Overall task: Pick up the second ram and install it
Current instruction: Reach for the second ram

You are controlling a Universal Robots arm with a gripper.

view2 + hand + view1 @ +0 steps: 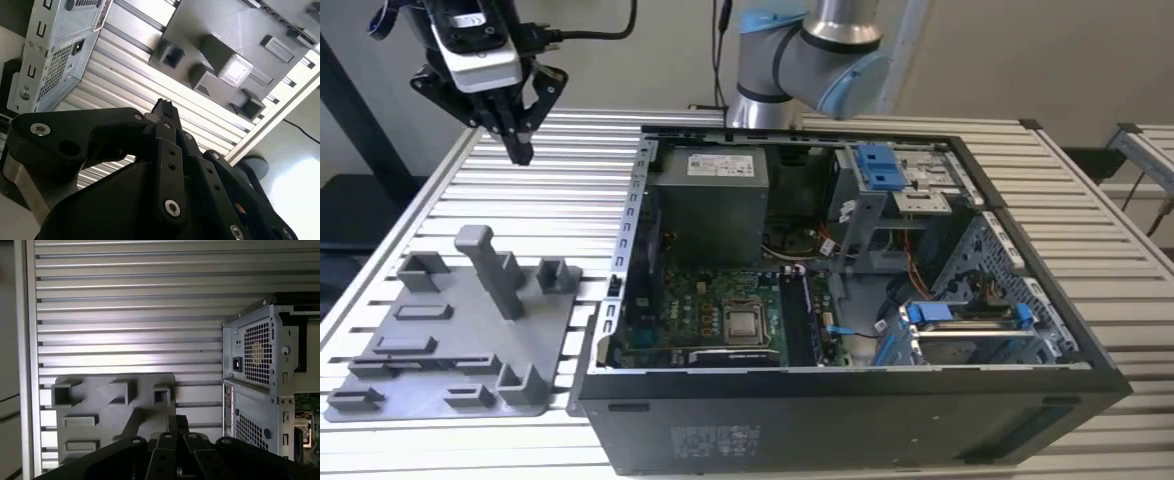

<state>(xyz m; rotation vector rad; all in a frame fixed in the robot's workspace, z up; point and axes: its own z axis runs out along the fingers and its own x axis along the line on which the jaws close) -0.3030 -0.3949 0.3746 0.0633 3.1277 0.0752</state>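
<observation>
My gripper [519, 152] hangs high over the slatted table at the exterior view's far left, behind the grey plastic fixture [454, 340], fingers pointing down. The fingers are shut tip to tip in both wrist views [164, 107] [179, 421], and nothing long shows between them. The second ram is in the long holder toward the front of the fixture. Dark memory slots [791, 320] run along the motherboard [707, 300] inside the open computer case [854, 420], to the gripper's right in the exterior view.
An upright grey post [487, 270] [232, 67] rises from the fixture [240, 30] [100, 405], with smaller blocks and pockets around it. Blue clips [881, 165] and a metal power supply [707, 195] fill the case. The case's rear panel [255, 355] [55, 55] lies beside the fixture.
</observation>
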